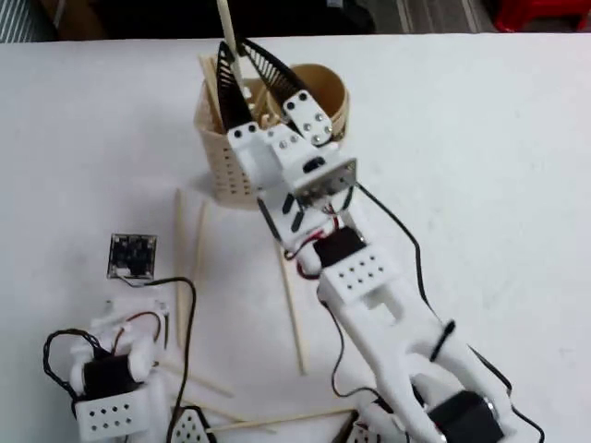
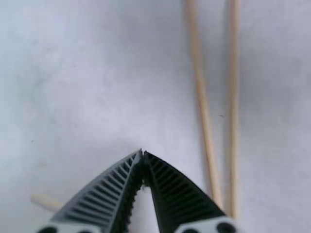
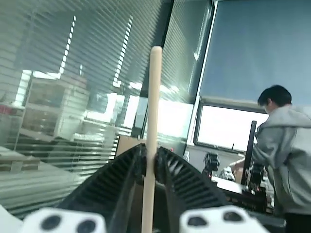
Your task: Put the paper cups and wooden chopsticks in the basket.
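Standing upright, one wooden chopstick [image 3: 154, 107] is clamped in the right gripper [image 3: 150, 158] jaws above the basket [image 1: 226, 171], which is set near the counter [image 1: 480, 138] far edge, paper cup [image 1: 328, 85] inside it. Loose chopsticks [image 2: 201, 107] are seen lying near the left gripper [image 2: 142, 154], jaws clenched on nothing.

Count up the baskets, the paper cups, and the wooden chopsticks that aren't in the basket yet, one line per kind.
Basket: 1
Paper cup: 1
Chopstick held in the right gripper: 1
Chopsticks lying on the table: at least 5
Total: at least 8
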Controlling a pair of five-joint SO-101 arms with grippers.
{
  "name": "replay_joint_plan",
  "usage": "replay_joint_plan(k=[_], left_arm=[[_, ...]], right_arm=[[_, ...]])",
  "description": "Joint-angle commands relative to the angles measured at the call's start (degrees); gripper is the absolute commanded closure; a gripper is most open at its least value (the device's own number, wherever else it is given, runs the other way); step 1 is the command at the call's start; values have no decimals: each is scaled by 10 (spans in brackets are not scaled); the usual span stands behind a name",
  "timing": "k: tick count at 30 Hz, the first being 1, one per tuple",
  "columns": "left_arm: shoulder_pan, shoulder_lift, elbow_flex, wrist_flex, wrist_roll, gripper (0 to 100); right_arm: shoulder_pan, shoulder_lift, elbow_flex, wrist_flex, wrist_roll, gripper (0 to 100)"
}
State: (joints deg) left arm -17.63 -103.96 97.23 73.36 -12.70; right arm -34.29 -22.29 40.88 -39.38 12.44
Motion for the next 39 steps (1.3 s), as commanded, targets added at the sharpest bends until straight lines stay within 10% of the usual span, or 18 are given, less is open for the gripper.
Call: replay_joint_plan(k=[1,12,39], left_arm=[[8,-7,-3,4,-2,975],[8,-7,-3,4,-2,975],[8,-7,-3,4,-2,975]], right_arm=[[7,15,-27,-16,6,981],[5,-6,-26,146,4,824],[-49,-285,-3,992,-77,883]])
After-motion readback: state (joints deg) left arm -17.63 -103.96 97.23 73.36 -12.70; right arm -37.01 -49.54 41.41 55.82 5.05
